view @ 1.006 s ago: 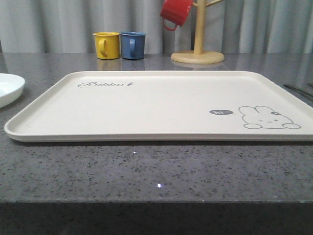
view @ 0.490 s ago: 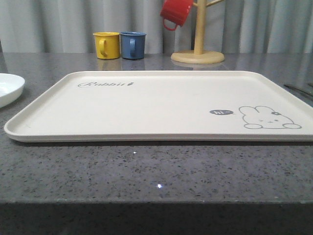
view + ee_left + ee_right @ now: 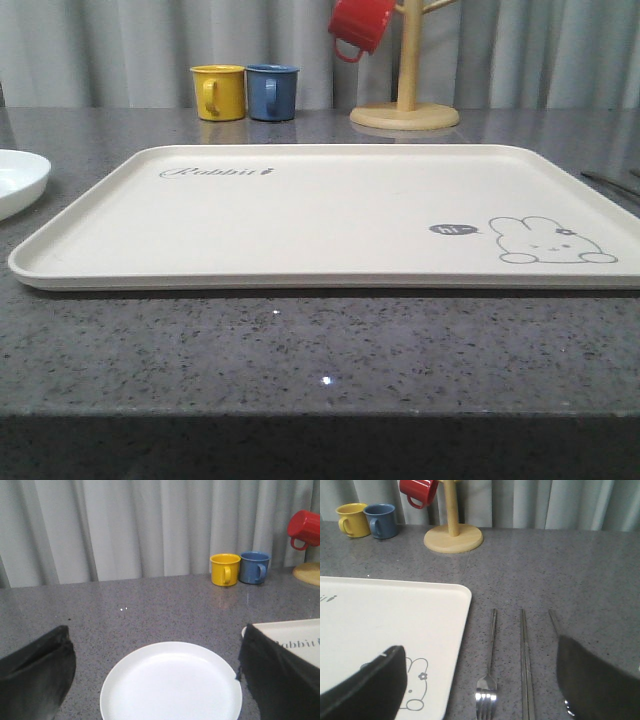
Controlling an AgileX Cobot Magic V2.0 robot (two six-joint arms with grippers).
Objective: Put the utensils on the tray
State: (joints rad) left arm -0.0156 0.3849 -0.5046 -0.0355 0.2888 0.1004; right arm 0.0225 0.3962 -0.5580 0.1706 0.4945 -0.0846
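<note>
The cream tray (image 3: pixel 330 215) with its rabbit drawing lies flat in the middle of the table, nothing on it. A round white plate (image 3: pixel 171 682) sits on the table left of the tray, and my left gripper (image 3: pixel 155 647) hovers open over it, one black finger (image 3: pixel 35 675) on each side. Right of the tray (image 3: pixel 385 615) a silver fork (image 3: pixel 490 665) and a pair of chopsticks (image 3: pixel 526 665) lie side by side. The spoon (image 3: pixel 553 619) lies beside them, mostly hidden behind a finger (image 3: pixel 600 680). My right gripper (image 3: pixel 480 647) hangs open above the fork, holding nothing.
A yellow mug (image 3: pixel 218 92) and a blue mug (image 3: pixel 272 92) stand at the back of the table. A wooden mug tree (image 3: pixel 405 100) to their right carries a red mug (image 3: pixel 360 25). Grey curtains close the back. The counter's front edge is close below the tray.
</note>
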